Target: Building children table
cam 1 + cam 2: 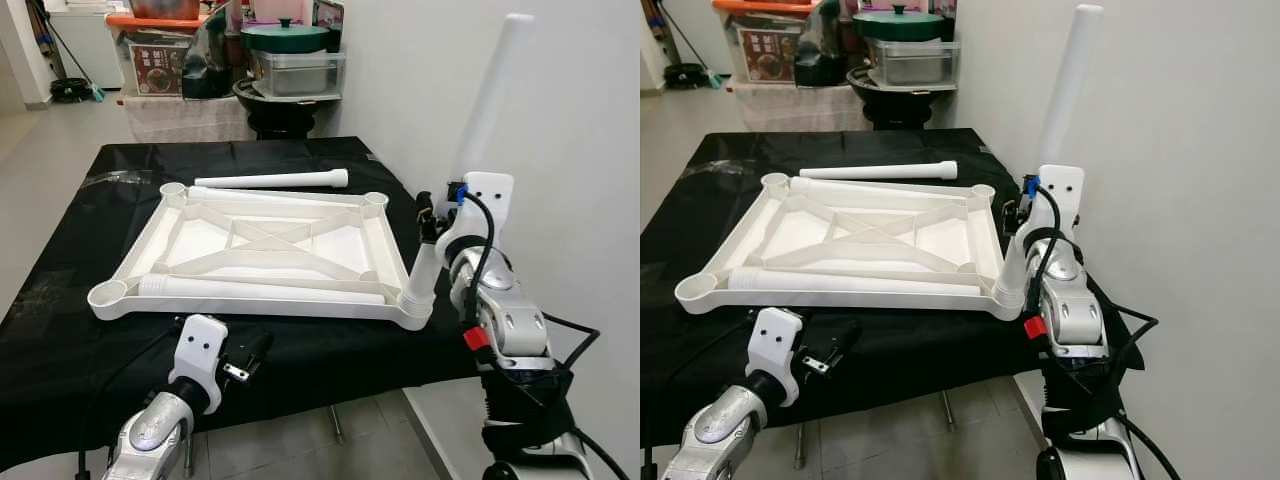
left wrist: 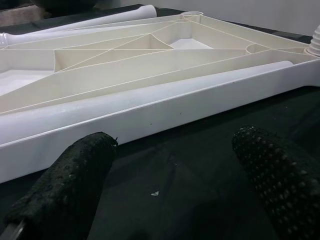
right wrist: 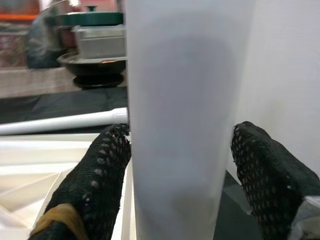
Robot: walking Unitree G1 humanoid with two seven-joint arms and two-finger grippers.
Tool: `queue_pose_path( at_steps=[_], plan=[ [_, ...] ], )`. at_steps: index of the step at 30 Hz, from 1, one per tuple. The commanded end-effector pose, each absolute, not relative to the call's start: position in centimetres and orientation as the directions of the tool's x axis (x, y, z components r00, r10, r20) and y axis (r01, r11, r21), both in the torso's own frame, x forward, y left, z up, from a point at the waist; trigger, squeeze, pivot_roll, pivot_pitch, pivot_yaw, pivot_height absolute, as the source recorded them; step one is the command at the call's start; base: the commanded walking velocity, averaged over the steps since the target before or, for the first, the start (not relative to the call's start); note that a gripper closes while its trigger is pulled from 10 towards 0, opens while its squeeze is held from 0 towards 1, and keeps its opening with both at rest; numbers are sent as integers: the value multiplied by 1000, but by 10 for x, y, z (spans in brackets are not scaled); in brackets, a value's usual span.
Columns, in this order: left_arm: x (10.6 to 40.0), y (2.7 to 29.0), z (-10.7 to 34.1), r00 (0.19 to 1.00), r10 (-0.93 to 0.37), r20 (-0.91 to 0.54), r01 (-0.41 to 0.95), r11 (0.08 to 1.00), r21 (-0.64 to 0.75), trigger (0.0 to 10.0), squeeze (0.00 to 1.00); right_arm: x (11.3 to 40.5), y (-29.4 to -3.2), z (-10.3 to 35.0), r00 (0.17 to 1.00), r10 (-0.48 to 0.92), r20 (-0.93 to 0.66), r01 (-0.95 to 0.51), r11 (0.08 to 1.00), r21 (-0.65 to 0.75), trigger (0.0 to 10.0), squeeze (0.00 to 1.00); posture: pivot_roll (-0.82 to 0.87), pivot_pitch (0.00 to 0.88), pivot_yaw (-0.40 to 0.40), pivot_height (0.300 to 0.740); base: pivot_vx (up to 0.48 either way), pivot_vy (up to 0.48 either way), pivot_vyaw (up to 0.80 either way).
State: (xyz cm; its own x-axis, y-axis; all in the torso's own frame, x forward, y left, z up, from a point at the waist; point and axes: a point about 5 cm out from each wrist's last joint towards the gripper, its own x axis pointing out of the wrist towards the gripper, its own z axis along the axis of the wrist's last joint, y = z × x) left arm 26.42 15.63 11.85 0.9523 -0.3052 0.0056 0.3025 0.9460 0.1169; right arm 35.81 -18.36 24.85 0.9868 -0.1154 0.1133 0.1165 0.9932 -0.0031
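From my head cameras, the white tabletop [image 1: 262,250] lies upside down on a table covered in black cloth [image 1: 60,330], its ribbed underside facing up. One loose leg [image 1: 270,181] lies on the cloth just beyond the tabletop's far edge, and a second leg [image 1: 262,289] lies inside the frame along its near edge. At the near right corner socket [image 1: 416,300] a third leg [image 1: 468,150] stands tilted, its ribbed foot seated in the socket and its top leaning away toward the white wall [image 1: 580,130]. My right gripper [image 1: 432,218] is beside the lower part of that leg. My left gripper [image 1: 252,355] hovers low over the cloth, just in front of the tabletop's near edge. Behind the table are stacked boxes and a green-lidded pot [image 1: 285,38].

My left wrist camera looks across the cloth at the tabletop's near wall; my two black fingers [image 2: 70,185] are spread wide with nothing between them.

My right wrist camera shows the upright leg [image 3: 185,115] between my fingers [image 3: 100,175], one on either side and with gaps beside it, so I am not gripping the leg yet
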Motion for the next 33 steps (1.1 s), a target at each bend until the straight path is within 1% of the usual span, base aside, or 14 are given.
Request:
queue_pose_path(
  at_steps=[1, 2, 6, 10, 13, 19, 25, 26, 29, 30, 31, 32, 33],
  plan=[
    [265, 155, 116, 948, -318, -1, 316, 941, 118, 10000, 0, 361, -186, 251, 990, -84, 110, 87, 996, -30, 10000, 0, 35, 0, -50, 740, 0, 0, 0],
    [265, 155, 116, 948, -318, -1, 316, 941, 118, 10000, 0, 361, -186, 251, 990, -84, 110, 87, 996, -30, 10000, 0, 35, 0, -50, 740, 0, 0, 0],
    [265, 154, 116, 947, -322, -3, 320, 940, 118, 10000, 0, 367, -185, 257, 994, 19, 112, -7, 995, -100, 10000, 0, 39, 0, -51, 740, 0, 0, 0],
    [264, 155, 116, 947, -320, -3, 318, 941, 118, 10000, 0, 370, -188, 256, 995, 39, 92, -29, 994, -103, 10000, 0, 47, 0, -56, 740, 0, 0, 0],
    [264, 156, 116, 949, -316, -4, 314, 942, 120, 10000, 0, 372, -189, 254, 995, 66, 68, -61, 995, -80, 10000, 0, 49, 0, -57, 740, 0, 0, 0],
    [262, 156, 115, 948, -317, -7, 315, 941, 120, 10000, 0, 372, -189, 250, 995, 85, 50, -81, 994, -69, 10000, 0, 50, 0, -56, 740, 0, 0, 0],
    [263, 156, 115, 948, -318, -8, 317, 940, 123, 10000, 0, 376, -197, 247, 996, 76, 37, -74, 996, -51, 10000, 0, 50, 0, -56, 740, 0, 0, 0],
    [263, 156, 115, 948, -318, -8, 317, 940, 123, 10000, 0, 376, -197, 247, 996, 76, 36, -74, 996, -48, 9647, 0, 50, 0, -55, 740, 0, 0, 0],
    [263, 157, 115, 948, -318, -8, 317, 940, 124, 10000, 0, 377, -198, 246, 996, 78, 35, -77, 996, -46, 9647, 0, 50, 0, -55, 740, 0, 0, 0],
    [263, 157, 115, 948, -319, -8, 317, 940, 124, 10000, 0, 377, -198, 245, 996, 79, 32, -77, 996, -42, 4157, 0, 52, 0, -55, 740, 0, 0, 0],
    [263, 157, 115, 948, -319, -8, 317, 940, 124, 10000, 0, 377, -198, 244, 997, 75, 30, -74, 997, -38, 588, 0, 53, 0, -56, 740, 0, 0, 0],
    [263, 157, 115, 948, -318, -8, 317, 940, 124, 10000, 0, 378, -198, 244, 997, 74, 31, -73, 997, -33, 0, 0, 54, 0, -56, 740, 0, 0, 0],
    [263, 157, 115, 948, -318, -8, 317, 940, 124, 10000, 0, 378, -198, 244, 997, 74, 32, -73, 997, -31, 0, 0, 54, 0, -56, 740, 0, 0, 0]
  ],
)
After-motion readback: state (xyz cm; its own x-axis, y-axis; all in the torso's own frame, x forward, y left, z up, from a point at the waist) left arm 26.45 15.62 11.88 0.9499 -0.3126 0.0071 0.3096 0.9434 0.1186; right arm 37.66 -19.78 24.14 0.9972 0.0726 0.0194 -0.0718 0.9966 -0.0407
